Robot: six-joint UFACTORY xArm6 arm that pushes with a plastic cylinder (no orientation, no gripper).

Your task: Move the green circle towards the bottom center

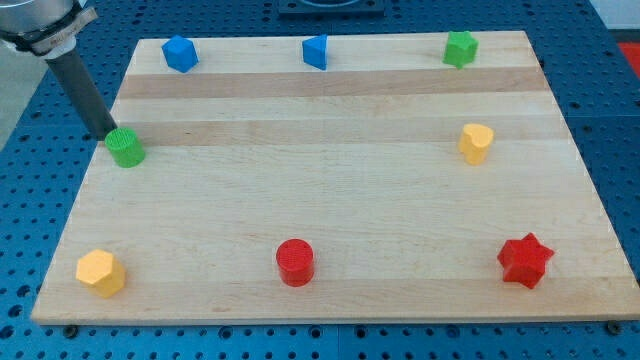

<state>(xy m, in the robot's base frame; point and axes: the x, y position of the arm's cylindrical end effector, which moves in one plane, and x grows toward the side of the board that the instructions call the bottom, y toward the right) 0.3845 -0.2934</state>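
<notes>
The green circle [126, 148] is a short green cylinder at the left edge of the wooden board [330, 200], a little above mid-height. My rod comes down from the view's top left and my tip [109, 133] sits right at the circle's upper left side, touching or almost touching it. The board's bottom center lies near the red circle [295, 262].
A blue block [180, 53], a blue block [316, 51] and a green star-like block [460, 48] line the top edge. A yellow heart [476, 143] is at the right, a red star [525, 260] at bottom right, a yellow hexagon [101, 272] at bottom left.
</notes>
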